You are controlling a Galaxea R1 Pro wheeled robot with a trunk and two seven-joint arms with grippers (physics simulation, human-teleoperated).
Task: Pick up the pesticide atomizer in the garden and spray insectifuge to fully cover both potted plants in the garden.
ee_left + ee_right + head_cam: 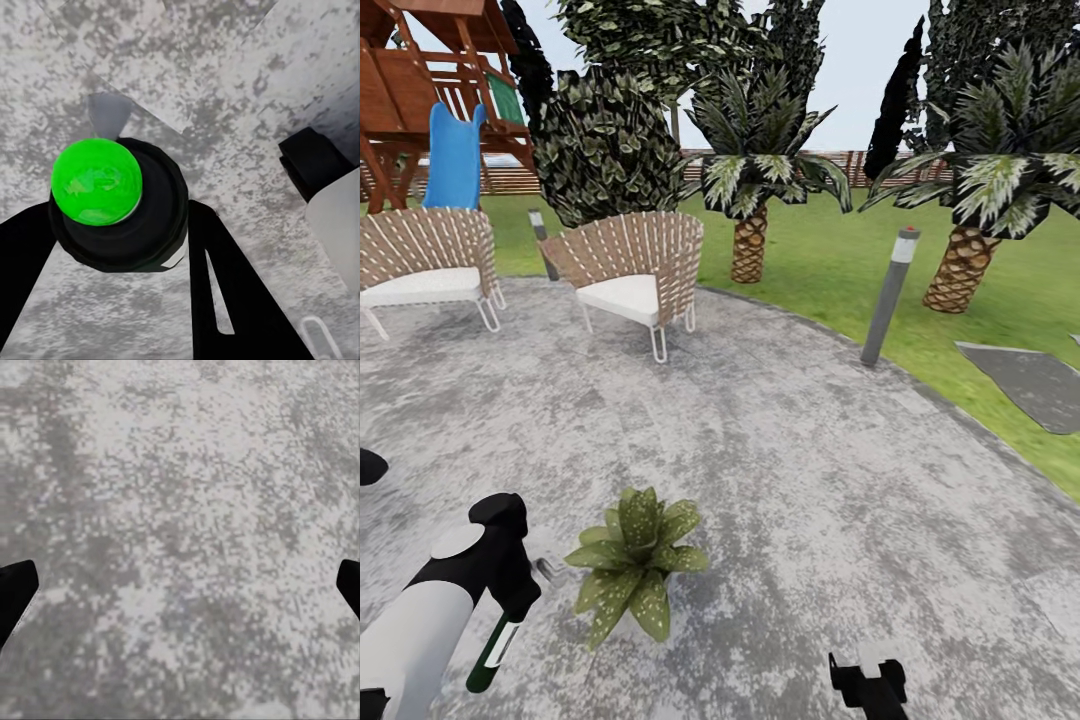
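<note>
- Grey mottled patio [780, 440] spreads underfoot, lawn [810, 260] and palms beyond.
- Broad-leaved potted plant [635, 562] sits just beside the left tool [510, 590].
- Left tool is clenched on the pesticide atomizer [495, 650], keeping it ready to spray.
- Right tool [868, 685] hangs released, idle.

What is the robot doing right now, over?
Left gripper shut on pesticide atomizer, beside broad-leaved potted plant. Right gripper open, empty, over patio. Nothing in the way.
</note>
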